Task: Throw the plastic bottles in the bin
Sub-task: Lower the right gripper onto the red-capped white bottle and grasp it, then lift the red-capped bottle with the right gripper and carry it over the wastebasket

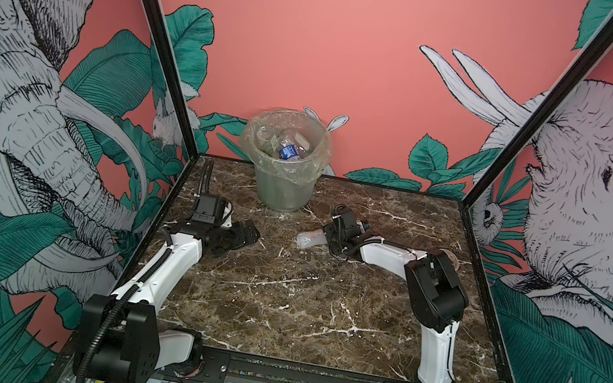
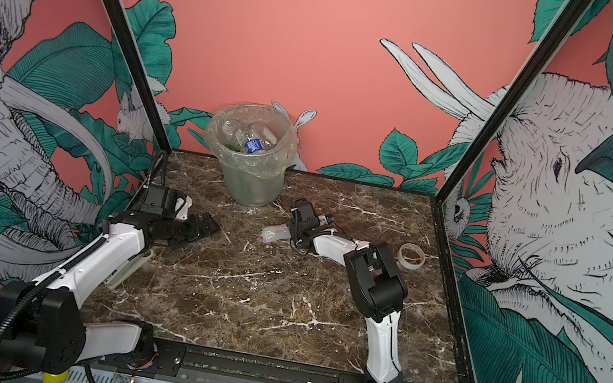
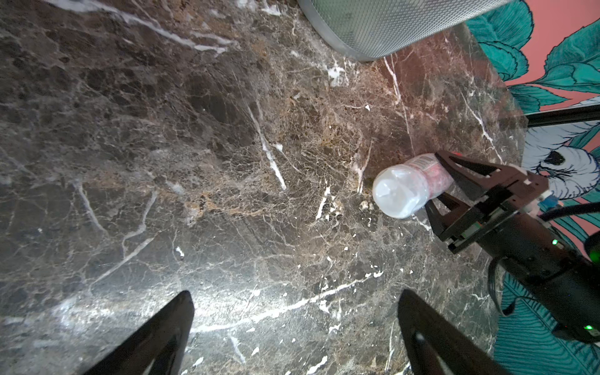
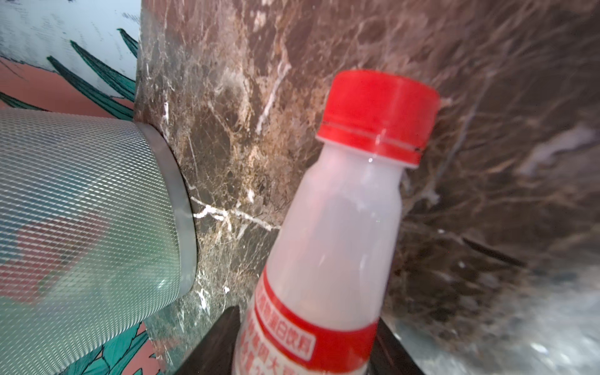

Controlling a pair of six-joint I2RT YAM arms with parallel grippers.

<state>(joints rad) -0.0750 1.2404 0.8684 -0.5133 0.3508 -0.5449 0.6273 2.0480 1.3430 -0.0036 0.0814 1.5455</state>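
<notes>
A milky white plastic bottle point(image 4: 341, 227) with a red cap and red label lies on its side low over the marble table, in front of the bin. My right gripper point(image 4: 303, 328) is shut on it, one black finger pressed against each side of the label. Both top views show this bottle point(image 1: 309, 239) point(image 2: 274, 233) sticking out to the left of the right gripper point(image 1: 328, 238) point(image 2: 295, 233). The bin point(image 1: 279, 192) point(image 2: 250, 187) stands at the back with several bottles point(image 1: 290, 150) inside. My left gripper point(image 3: 296, 295) point(image 1: 247, 235) is open and holds nothing, left of the bottle point(image 3: 402, 188).
A beige ring of tape point(image 2: 411, 255) lies on the table at the right, behind the right arm's elbow. The bin's textured wall point(image 4: 81, 211) point(image 3: 389, 29) is close to the held bottle. Black frame posts and printed walls close in the table on both sides.
</notes>
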